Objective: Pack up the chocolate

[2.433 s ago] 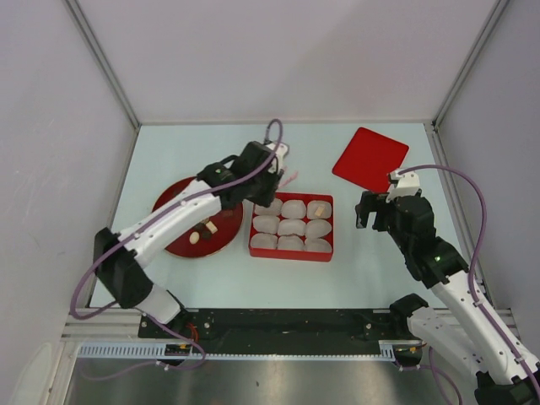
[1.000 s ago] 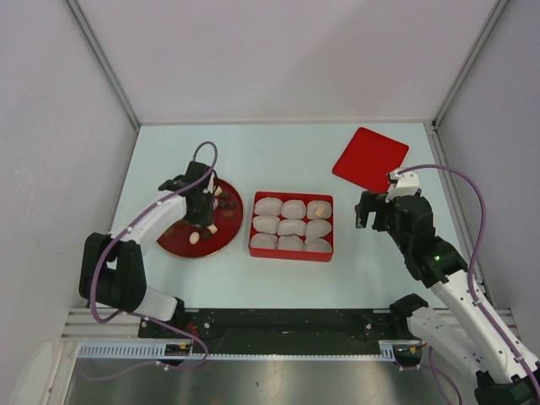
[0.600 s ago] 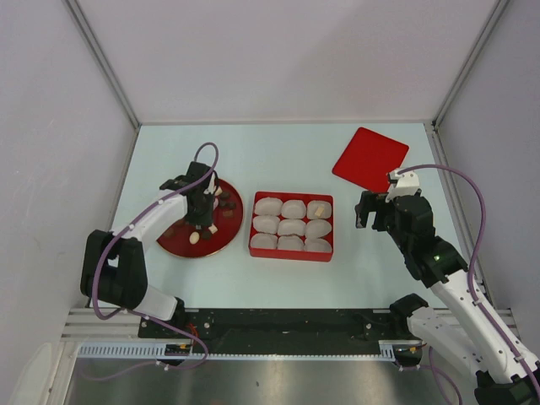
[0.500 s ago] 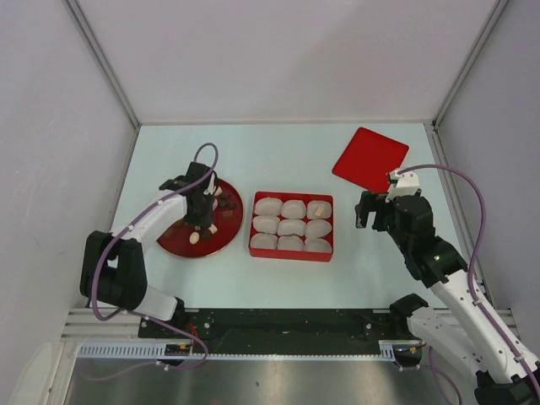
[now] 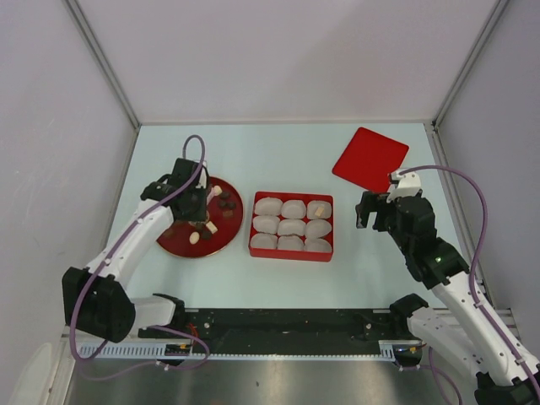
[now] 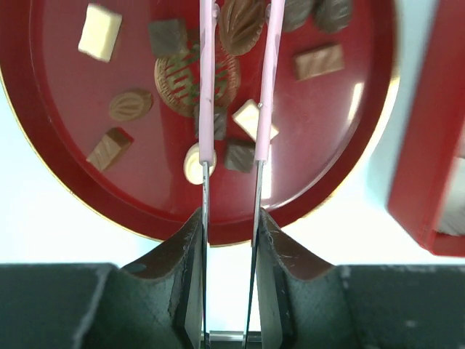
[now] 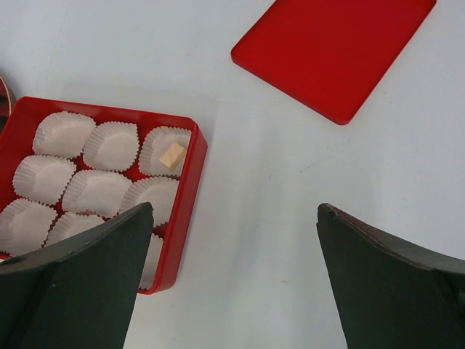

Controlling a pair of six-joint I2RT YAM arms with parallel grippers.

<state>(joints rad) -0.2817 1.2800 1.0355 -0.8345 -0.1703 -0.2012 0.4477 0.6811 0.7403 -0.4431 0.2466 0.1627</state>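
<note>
Overhead view of a pale desk (image 5: pixel 278 152) inside white walls, two robot arms at the near edge. At left, a round red plate (image 5: pixel 173 243) scattered with the chocolate (image 6: pixel 99 31): small dark brown, tan and cream pieces, cubes and ribbed ovals, lying loose.

Directly above the plate, the left gripper (image 6: pixel 229 240), fingers close together and clamped on thin metal tongs (image 6: pixel 207 87) with pink sleeves. Tongs reaching forward over the sweets, arms slightly apart. A ribbed brown oval (image 6: pixel 241 22) between the two arms near the top edge of the wrist view; impossible to tell whether pinched or merely lying underneath.

Just right of the plate, a shallow red box (image 5: pixel 291 252) with nine white crinkled paper cups (image 7: pixel 110 145) in three rows of three. One tan cube (image 7: pixel 172 154) sitting in the far right corner cup.

Right of the box and apart from it, the right gripper (image 7: pixel 232 283), jaws spread wide, hovering above the desk. Beyond it, toward the far right corner, a flat red lid (image 7: pixel 334 47) lying on the desk, turned at an angle, well apart from the box.
</note>
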